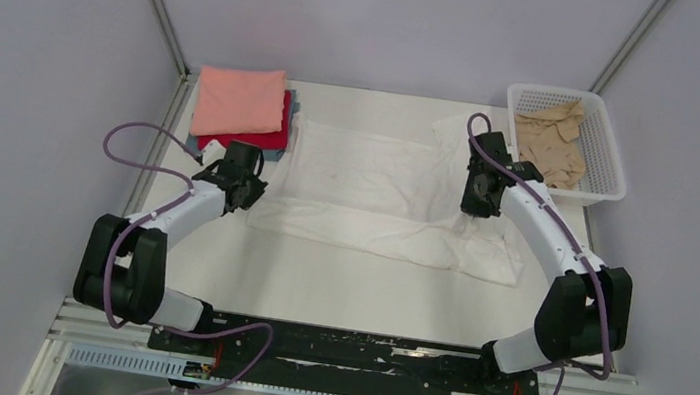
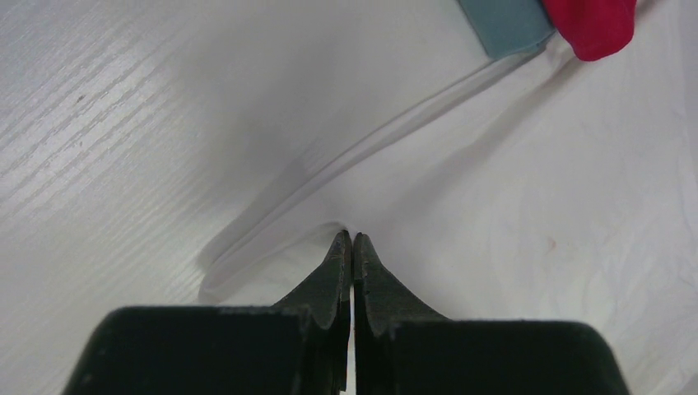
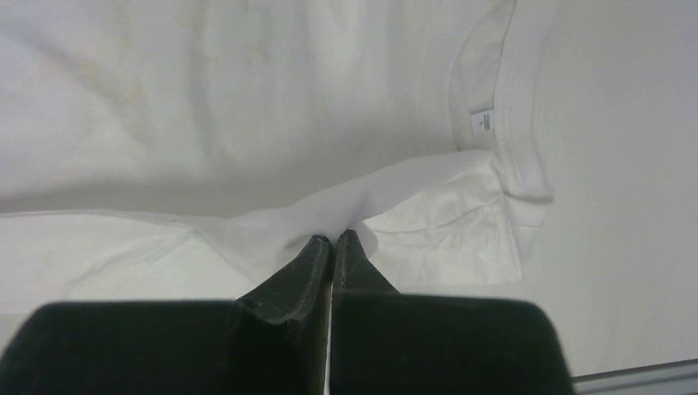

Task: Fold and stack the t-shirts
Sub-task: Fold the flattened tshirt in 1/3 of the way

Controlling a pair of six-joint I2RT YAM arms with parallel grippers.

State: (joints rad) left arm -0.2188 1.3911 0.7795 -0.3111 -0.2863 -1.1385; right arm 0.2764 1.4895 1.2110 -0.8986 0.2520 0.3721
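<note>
Left tool (image 2: 352, 239) and right tool (image 3: 333, 239) each pinch the white t-shirt (image 1: 378, 186).

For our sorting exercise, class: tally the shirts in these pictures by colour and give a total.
white shirt: 1
salmon-pink shirt: 1
red shirt: 1
grey-blue shirt: 1
tan-beige shirt: 1
Total: 5

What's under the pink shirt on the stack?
A red shirt, its edge showing, then a grey-blue one. Most of both is covered, so their folds can't be judged.
</note>
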